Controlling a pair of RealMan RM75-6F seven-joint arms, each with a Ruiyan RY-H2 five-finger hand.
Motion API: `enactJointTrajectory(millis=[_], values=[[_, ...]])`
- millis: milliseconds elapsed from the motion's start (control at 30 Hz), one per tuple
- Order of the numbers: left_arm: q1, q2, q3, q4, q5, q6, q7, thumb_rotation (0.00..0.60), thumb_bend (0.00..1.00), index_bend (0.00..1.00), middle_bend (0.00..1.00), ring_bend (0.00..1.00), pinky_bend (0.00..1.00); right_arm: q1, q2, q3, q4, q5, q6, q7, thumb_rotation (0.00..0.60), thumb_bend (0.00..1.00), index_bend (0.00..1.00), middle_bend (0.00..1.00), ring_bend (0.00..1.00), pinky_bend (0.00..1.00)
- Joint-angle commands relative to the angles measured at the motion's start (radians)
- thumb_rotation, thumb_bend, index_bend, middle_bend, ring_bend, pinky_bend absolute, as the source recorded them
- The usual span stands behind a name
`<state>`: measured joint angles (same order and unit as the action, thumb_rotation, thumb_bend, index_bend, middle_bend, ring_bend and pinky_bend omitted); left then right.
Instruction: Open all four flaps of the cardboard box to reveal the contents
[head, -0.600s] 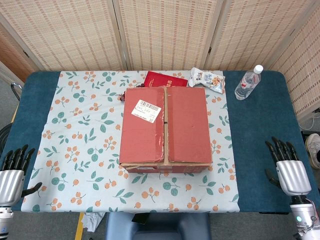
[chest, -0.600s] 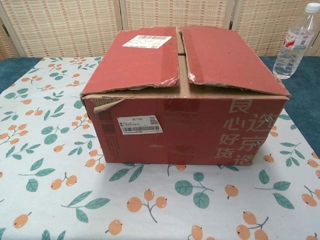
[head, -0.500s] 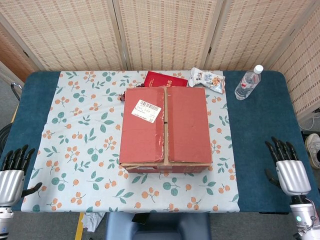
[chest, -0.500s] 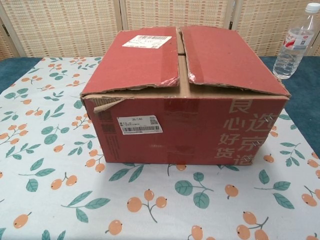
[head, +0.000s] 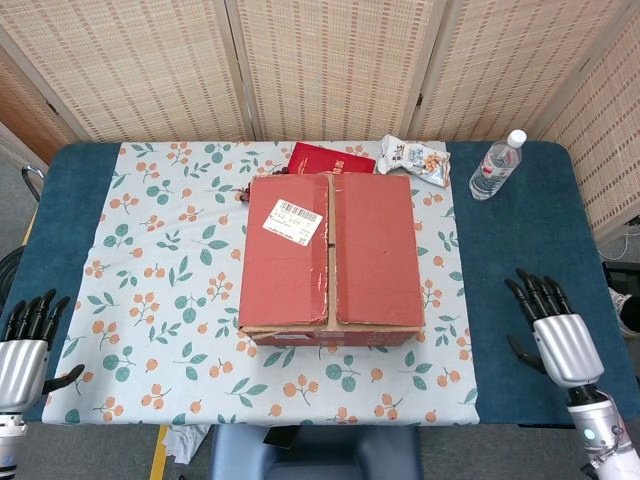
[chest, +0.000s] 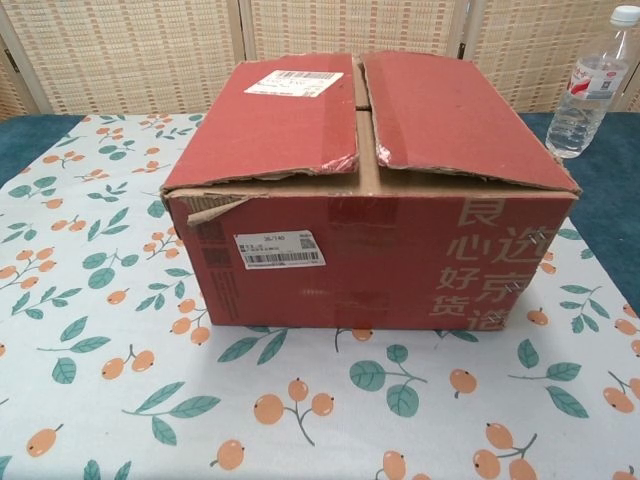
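A red cardboard box (head: 331, 258) stands mid-table on the floral cloth, its two top flaps lying down with a narrow seam between them. The left flap (chest: 272, 118) carries a white shipping label and the right flap (chest: 452, 112) is bare; both front edges are torn and slightly lifted. My left hand (head: 26, 348) hovers at the near left table corner, fingers spread, holding nothing. At the near right, over the blue cloth, my right hand (head: 552, 331) is also spread and empty. Both hands are well apart from the box and appear only in the head view.
Behind the box lie a red book (head: 330, 158) and a snack packet (head: 414, 159). A clear water bottle (head: 496, 165) stands at the far right, also the water bottle (chest: 591, 85) in the chest view. Woven screens back the table.
My right hand has shifted a little up and to the left, toward the box. The left hand and the box are unchanged.
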<state>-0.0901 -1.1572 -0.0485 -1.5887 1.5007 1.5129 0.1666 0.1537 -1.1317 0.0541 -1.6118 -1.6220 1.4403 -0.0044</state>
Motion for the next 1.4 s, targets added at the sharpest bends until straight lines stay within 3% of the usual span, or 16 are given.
enactJointTrajectory(millis=[33,200,500,800,1033,1400], values=[[-0.004,0.001,-0.003,0.003,-0.003,-0.006,-0.007,0.597,0.21,0.0,0.0,0.03,0.0,0.061,0.026,0.01,-0.024,-0.07,-0.019,0.061,0.6,0.43,0.0,0.0,0.0,0.0],[-0.006,-0.001,-0.004,0.008,-0.007,-0.01,-0.005,0.598,0.24,0.0,0.0,0.03,0.0,0.149,0.048,0.012,-0.107,-0.125,-0.112,0.073,0.6,0.42,0.0,0.0,0.0,0.0],[-0.004,0.006,-0.005,0.006,-0.006,-0.006,-0.032,0.598,0.34,0.0,0.0,0.03,0.0,0.243,0.01,0.016,-0.209,-0.179,-0.204,-0.01,0.6,0.42,0.0,0.0,0.0,0.0],[0.0,0.011,-0.004,0.003,-0.001,0.003,-0.044,0.597,0.33,0.0,0.0,0.03,0.0,0.298,-0.038,0.044,-0.244,-0.138,-0.272,-0.104,0.6,0.42,0.0,0.0,0.0,0.0],[0.005,0.022,-0.005,0.001,0.008,0.016,-0.07,0.599,0.33,0.0,0.0,0.03,0.0,0.379,-0.123,0.099,-0.236,-0.056,-0.355,-0.19,0.6,0.42,0.0,0.0,0.0,0.0],[0.01,0.031,-0.003,-0.003,0.02,0.028,-0.091,0.598,0.33,0.0,0.0,0.03,0.0,0.444,-0.194,0.123,-0.214,0.02,-0.404,-0.298,0.6,0.42,0.0,0.0,0.0,0.0]])
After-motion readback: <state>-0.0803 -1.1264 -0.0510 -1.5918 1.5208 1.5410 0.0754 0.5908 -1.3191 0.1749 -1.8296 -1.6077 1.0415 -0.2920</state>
